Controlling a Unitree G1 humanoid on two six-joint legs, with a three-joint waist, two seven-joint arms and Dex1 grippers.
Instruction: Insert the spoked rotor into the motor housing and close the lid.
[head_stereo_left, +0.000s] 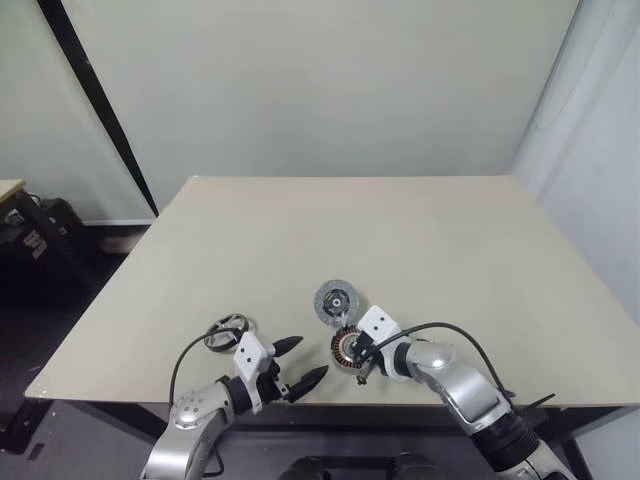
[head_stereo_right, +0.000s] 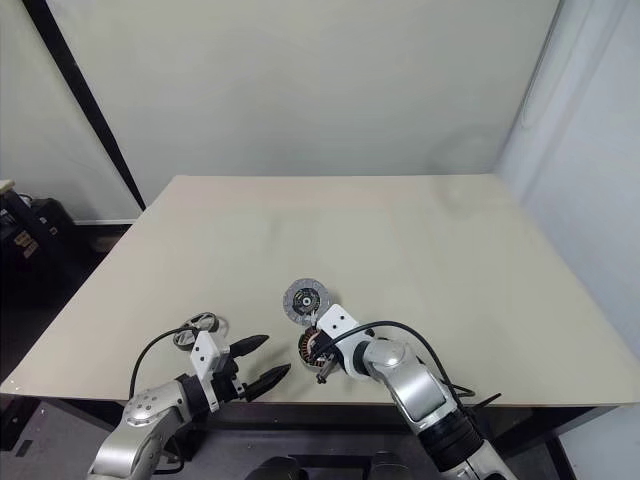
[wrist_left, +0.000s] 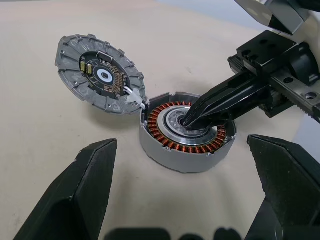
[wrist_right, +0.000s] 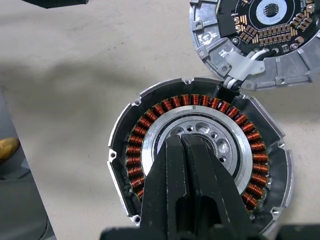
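R gripper (wrist_right: 187, 145) pinched shut, tips in hub of silver-centred, copper-wound round motor housing (wrist_left: 187, 131), mid-frame; holds nothing. L gripper (head_stereo_left: 297, 362) wide open, empty. Grey disc lid (wrist_left: 100, 74) lies open, upper left, wire-tethered. Judging: stiff, heavy-ish; windings fragile, grip the rim.

We count one motor housing (wrist_left: 186, 134), one lid (wrist_left: 100, 74) lying open beside it, one spoked rotor (head_stereo_left: 226, 331) near the table edge, one table (head_stereo_left: 400, 240), two grippers, left gripper (head_stereo_left: 298, 362), right gripper (wrist_left: 187, 120)

Open motor housing (wrist_left: 187, 137) beside its lid (wrist_left: 100, 75); spoked rotor (head_stereo_left: 226, 332) well apart.
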